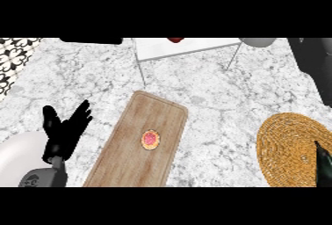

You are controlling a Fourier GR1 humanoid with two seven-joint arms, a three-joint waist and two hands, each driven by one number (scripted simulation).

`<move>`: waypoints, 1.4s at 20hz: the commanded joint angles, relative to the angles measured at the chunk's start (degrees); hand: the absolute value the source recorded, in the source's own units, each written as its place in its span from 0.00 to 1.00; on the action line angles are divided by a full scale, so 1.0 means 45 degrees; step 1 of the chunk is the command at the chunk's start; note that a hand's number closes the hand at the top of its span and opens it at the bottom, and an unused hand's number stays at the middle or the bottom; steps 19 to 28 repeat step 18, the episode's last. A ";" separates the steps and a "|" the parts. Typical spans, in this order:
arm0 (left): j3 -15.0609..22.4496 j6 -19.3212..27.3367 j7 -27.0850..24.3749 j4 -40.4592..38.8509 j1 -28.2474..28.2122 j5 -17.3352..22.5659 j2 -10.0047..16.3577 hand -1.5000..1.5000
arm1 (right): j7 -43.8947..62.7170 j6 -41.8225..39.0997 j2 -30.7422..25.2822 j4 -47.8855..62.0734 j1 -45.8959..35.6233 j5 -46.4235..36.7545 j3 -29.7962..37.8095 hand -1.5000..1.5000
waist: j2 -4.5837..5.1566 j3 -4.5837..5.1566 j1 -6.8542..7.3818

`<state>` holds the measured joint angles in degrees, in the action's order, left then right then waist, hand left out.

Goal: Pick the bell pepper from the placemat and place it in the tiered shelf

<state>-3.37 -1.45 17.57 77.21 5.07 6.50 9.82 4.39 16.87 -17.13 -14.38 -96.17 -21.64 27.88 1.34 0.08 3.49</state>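
The bell pepper (175, 39), only partly in view, sits on the white tiered shelf (194, 47) at the far edge of the counter (220, 96). The left hand (63, 129) rests open by the left edge, fingers up. A sliver of the right hand (322, 163) shows over the woven placemat (288, 147) at the right edge; I cannot tell its state.

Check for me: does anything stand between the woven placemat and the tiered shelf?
Nothing visible does: only bare counter lies between the placemat and the shelf. The wooden board lies off to the left. A red thing already sits on the shelf; the placemat shows no pepper.
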 commanded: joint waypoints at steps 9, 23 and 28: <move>-0.0086 0.0224 0.0140 -0.0177 0.0231 -0.0139 -0.0037 0.50 | 0.0057 0.0983 -0.2922 -0.0058 0.0963 0.0904 0.1348 0.00 | 0.0002 -0.0021 -0.0184; -0.0325 -0.0127 -0.0775 -0.0630 -0.0144 -0.0051 0.0025 0.50 | -0.0207 -0.2142 -0.4881 0.0122 0.2020 0.1580 0.1726 0.00 | -0.0081 -0.0018 -0.0305; -0.0325 -0.0127 -0.0775 -0.0630 -0.0144 -0.0051 0.0025 0.50 | -0.0207 -0.2142 -0.4881 0.0122 0.2020 0.1580 0.1726 0.00 | -0.0081 -0.0018 -0.0305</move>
